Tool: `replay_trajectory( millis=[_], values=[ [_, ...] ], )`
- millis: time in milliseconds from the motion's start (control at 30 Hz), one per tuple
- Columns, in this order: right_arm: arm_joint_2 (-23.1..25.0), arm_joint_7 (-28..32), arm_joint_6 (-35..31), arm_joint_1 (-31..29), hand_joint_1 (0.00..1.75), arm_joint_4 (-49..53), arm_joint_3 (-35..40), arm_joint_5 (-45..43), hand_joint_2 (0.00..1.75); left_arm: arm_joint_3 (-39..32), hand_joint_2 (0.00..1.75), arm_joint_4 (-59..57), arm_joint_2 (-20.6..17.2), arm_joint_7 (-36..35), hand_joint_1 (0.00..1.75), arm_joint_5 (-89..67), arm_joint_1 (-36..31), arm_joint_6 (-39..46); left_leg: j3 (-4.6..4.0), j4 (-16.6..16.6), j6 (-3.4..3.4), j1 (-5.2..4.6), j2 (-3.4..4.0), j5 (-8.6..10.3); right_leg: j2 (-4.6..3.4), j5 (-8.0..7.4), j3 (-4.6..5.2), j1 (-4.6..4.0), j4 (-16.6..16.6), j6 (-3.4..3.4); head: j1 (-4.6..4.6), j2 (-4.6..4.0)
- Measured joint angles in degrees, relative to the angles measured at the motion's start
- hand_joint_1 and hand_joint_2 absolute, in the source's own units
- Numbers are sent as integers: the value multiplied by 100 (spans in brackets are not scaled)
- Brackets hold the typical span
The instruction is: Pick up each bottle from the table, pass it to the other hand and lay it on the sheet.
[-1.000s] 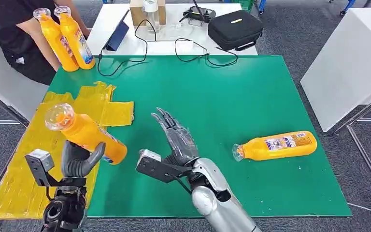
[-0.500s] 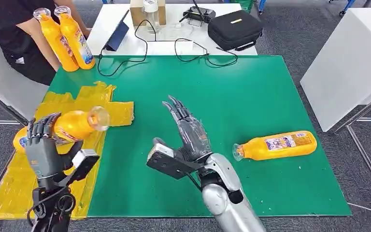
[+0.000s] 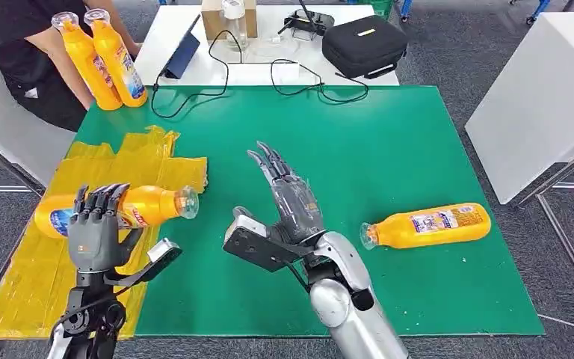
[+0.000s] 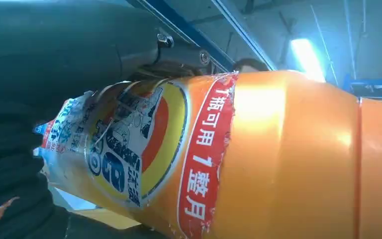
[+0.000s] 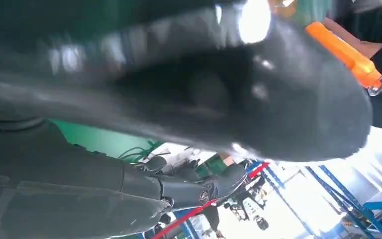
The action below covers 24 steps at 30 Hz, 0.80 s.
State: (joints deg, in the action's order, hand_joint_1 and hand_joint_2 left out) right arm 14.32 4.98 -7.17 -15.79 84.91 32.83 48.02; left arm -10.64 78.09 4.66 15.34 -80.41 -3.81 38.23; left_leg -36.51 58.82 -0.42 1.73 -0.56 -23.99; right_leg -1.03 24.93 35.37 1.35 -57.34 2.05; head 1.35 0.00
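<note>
My left hand (image 3: 96,230) grips an orange bottle (image 3: 146,207) that lies level above the yellow sheet (image 3: 45,269), its clear cap end pointing right. Up close in the left wrist view, that bottle (image 4: 258,154) shows its torn label. My right hand (image 3: 291,202) is open over the middle of the green mat, fingers stretched forward, holding nothing. A second orange bottle (image 3: 427,225) lies on its side on the mat to the right of that hand. In front of a person at the far left stand two more orange bottles (image 3: 101,60) upright.
The green mat (image 3: 359,142) covers the table. Behind it a white table (image 3: 187,30) carries a black case (image 3: 364,45), a cardboard box (image 3: 228,16) and cables. Another white table (image 3: 545,97) stands at the right.
My left hand has turned the bottle from tilted upright to level and lowered it over the yellow sheet. My right hand has risen a little, open.
</note>
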Motion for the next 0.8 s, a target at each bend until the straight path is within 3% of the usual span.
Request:
replay_trajectory(
  millis=[133, 333, 367, 400, 800],
  values=[
    [2, 0, 39, -17, 0, -2, -11, -7, 0, -20, 175, -79, 9, -81, 175, -173, -53, 0, 0, 0, 0, 0, 0, 0, 0, 0, -1, 0, 0, 0, 0, 0],
    [7, -2, 131, -125, 0, -55, -11, -243, 0, 155, 175, -663, -50, -752, 175, -680, -143, 0, 1, 0, 0, 0, -1, 1, 0, -1, -2, 0, 0, 0, 0, 0],
    [4, -2, 129, -140, 0, -68, -11, -260, 0, 162, 175, -759, -55, -765, 0, -697, -152, 0, 1, 0, 0, 0, 0, 1, 0, -1, -2, 0, 0, 0, 0, 0],
    [4, -2, 129, -153, 0, -79, -11, -267, 0, 183, 0, -906, -61, -769, 0, -671, -173, 2, 1, 0, 0, 0, -1, 1, 0, -1, -2, 0, 0, 0, 0, 0],
    [-81, -59, 68, 69, 0, 0, -4, -177, 0, 155, 0, -2678, -365, -1078, 0, -673, -622, 2, -1, 0, 0, 0, -1, 1, 1, 0, 3, 0, 0, 0, -2, 0]
  ],
)
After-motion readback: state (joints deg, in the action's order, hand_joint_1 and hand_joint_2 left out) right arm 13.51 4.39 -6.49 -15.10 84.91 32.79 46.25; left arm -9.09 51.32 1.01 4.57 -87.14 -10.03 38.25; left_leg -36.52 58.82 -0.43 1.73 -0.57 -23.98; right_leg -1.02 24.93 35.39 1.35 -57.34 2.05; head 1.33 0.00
